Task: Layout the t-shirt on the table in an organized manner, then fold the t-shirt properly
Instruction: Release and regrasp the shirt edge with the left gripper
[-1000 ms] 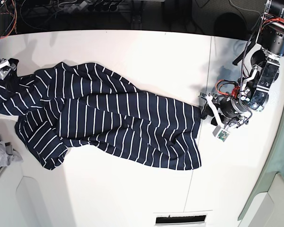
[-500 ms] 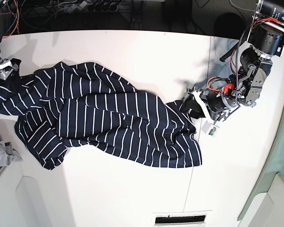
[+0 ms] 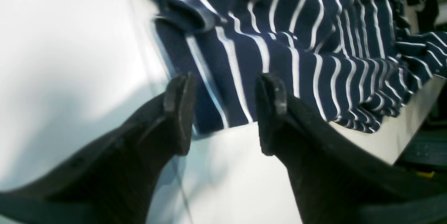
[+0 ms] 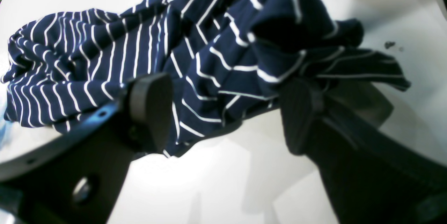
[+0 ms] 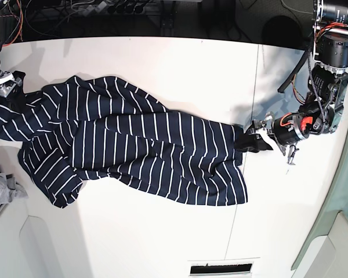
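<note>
Left gripper (image 3: 223,112) parted at hem of dark navy white-striped fabric t-shirt (image 5: 133,145); right gripper (image 4: 223,112) parted too. Layout step; next, probably pinch hem, stretch flat.

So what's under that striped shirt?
Under the shirt lies the white table, bare all round it. Whether anything sits beneath the crumpled folds cannot be seen, since the cloth covers that part.
</note>
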{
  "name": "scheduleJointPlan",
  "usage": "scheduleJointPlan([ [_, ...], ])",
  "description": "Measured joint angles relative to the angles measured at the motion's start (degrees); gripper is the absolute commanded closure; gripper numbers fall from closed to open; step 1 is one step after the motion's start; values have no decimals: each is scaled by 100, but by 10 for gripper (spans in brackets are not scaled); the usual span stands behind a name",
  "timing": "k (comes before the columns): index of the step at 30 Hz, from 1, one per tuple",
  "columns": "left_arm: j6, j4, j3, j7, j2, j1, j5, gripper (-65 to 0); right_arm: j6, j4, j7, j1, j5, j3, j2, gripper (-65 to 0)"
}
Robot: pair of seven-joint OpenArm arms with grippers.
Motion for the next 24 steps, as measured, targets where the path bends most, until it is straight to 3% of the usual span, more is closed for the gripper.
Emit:
scheduleJointPlan([
  [4, 24, -2, 2, -125, 96, 155, 264, -308, 0, 0, -2, 0, 0, 0, 0, -453],
  [8, 472, -42, 2, -632, 264, 238, 931, -308, 0, 0, 0, 0, 2, 0, 0, -453],
  [14, 466, -105, -4, -704, 529, 232, 1169, -307, 0, 0, -2, 0, 0, -101, 0, -453],
  [16, 452, -118, 24, -758, 629, 234, 1259, -251, 0, 0, 0, 0, 0, -184, 0, -453],
  [19, 476, -131, 168, -925, 715, 234, 1414, 0, 0, 0, -2, -2, -35, -326, 0, -447],
  [22, 455, -79, 186, -1071, 682, 260, 1403, 0, 0, -2, -2, 0, -136, -474, -2, -444],
  [24, 247, 256, 149, -944, 474, 310, 1075, 0, 2, -2, -2, 0, -153, -498, -2, -424],
])
